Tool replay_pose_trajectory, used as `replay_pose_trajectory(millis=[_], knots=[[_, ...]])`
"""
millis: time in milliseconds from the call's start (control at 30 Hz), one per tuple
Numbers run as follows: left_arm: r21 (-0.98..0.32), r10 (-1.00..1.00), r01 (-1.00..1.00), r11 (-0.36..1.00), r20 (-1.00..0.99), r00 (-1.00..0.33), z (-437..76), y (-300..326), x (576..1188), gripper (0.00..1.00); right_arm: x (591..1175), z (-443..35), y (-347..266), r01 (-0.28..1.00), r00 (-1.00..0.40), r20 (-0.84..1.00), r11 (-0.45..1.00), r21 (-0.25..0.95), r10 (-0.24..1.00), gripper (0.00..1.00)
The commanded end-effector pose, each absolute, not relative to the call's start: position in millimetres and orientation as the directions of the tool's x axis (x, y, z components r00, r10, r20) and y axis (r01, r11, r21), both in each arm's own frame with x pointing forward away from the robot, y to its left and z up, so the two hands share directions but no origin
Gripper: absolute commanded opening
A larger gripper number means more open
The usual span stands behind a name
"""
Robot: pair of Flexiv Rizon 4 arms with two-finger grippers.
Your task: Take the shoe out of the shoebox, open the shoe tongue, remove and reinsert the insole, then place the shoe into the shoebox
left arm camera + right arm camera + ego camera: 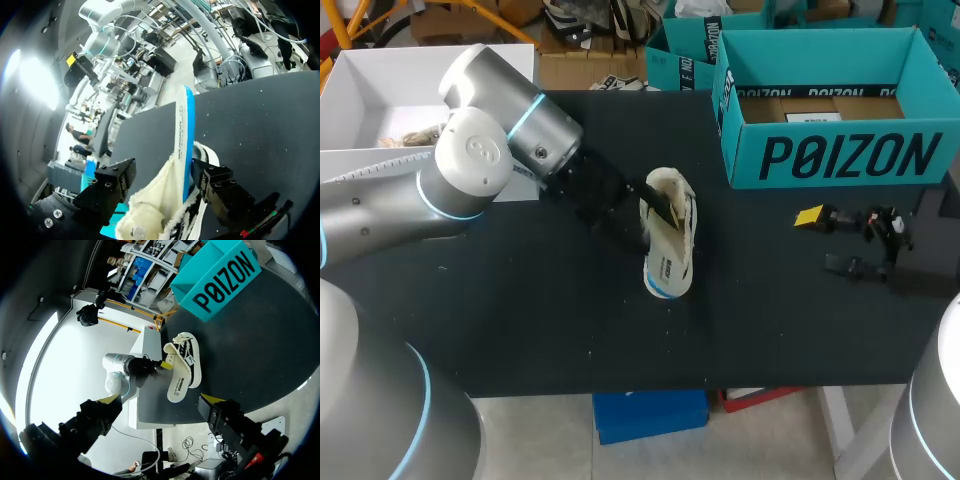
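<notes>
A white shoe (668, 240) with a blue-edged insole sticking out stands upright in the middle of the black table (520, 300), heel toward the front edge. My left gripper (653, 206) is at its opening. In the left wrist view the fingers (114, 184) stand apart, with the fleecy collar of the shoe (182, 140) between them; only one finger seems to touch it. My right gripper (826, 240) hovers open and empty at the right, below the teal shoebox (840, 158). From the right wrist view, the shoe (186, 371) and shoebox (220, 277) lie well ahead of the right gripper (160, 407).
A white open box (380, 95) stands at the back left behind my left arm. A second teal box part (682, 58) sits behind the shoebox's left corner. The shoebox holds only brown card inside.
</notes>
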State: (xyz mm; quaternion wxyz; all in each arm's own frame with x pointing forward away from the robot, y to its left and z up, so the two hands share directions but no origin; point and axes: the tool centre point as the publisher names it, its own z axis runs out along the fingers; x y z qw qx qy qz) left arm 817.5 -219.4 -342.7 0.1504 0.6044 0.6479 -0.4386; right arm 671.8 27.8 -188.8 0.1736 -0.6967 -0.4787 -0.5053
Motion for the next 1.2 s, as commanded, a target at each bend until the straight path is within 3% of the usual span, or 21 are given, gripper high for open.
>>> replay_pose_trajectory(millis=[33, 133, 167, 233, 400, 533, 567, 600, 633, 1200], knots=[[-0.384, 0.66, 0.915, -0.122, -0.72, -0.214, -339.3, -218.7, 809.5, 0.79, 671.8, -188.6, 27.9, 0.842, 0.032, 0.87, -0.482, 0.241, 0.492, 1.0], [-0.389, 0.67, 0.912, -0.129, -0.713, -0.209, -341.6, -218.6, 805.0, 0.67, 671.8, -188.6, 27.9, 0.842, 0.032, 0.87, -0.482, 0.241, 0.492, 1.0], [-0.392, 0.673, 0.91, -0.131, -0.709, -0.209, -342.9, -218.5, 803.6, 0.55, 671.8, -188.6, 27.9, 0.842, 0.032, 0.87, -0.482, 0.241, 0.492, 1.0], [-0.399, 0.683, 0.907, -0.136, -0.7, -0.206, -345.8, -218.2, 800.4, 0.44, 671.8, -188.6, 27.9, 0.842, 0.032, 0.87, -0.482, 0.241, 0.492, 1.0], [-0.405, 0.708, 0.905, -0.135, -0.678, -0.198, -350.4, -213.9, 797.2, 0.4, 671.8, -188.6, 27.9, 0.842, 0.032, 0.87, -0.482, 0.241, 0.492, 1.0], [-0.412, 0.719, 0.901, -0.137, -0.667, -0.196, -351.7, -212.3, 796.0, 0.26, 671.8, -188.6, 27.9, 0.842, 0.032, 0.87, -0.482, 0.241, 0.492, 1.0], [-0.414, 0.722, 0.9, -0.14, -0.665, -0.194, -352.2, -212.4, 795.7, 0.18, 671.8, -188.6, 27.9, 0.842, 0.032, 0.87, -0.482, 0.241, 0.492, 1.0], [-0.415, 0.724, 0.898, -0.144, -0.663, -0.19, -352.7, -212.8, 795.3, 0.03, 671.8, -188.6, 27.9, 0.842, 0.032, 0.87, -0.482, 0.241, 0.492, 1.0], [-0.417, 0.726, 0.896, -0.149, -0.661, -0.187, -353.2, -213.4, 794.8, 0.0, 671.8, -188.6, 27.9, 0.842, 0.032, 0.87, -0.482, 0.241, 0.492, 1.0], [-0.363, 0.753, 0.924, -0.121, -0.639, -0.153, -358.6, -213.5, 806.1, 0.0, 671.8, -188.6, 27.9, 0.842, 0.032, 0.87, -0.482, 0.241, 0.492, 1.0]])
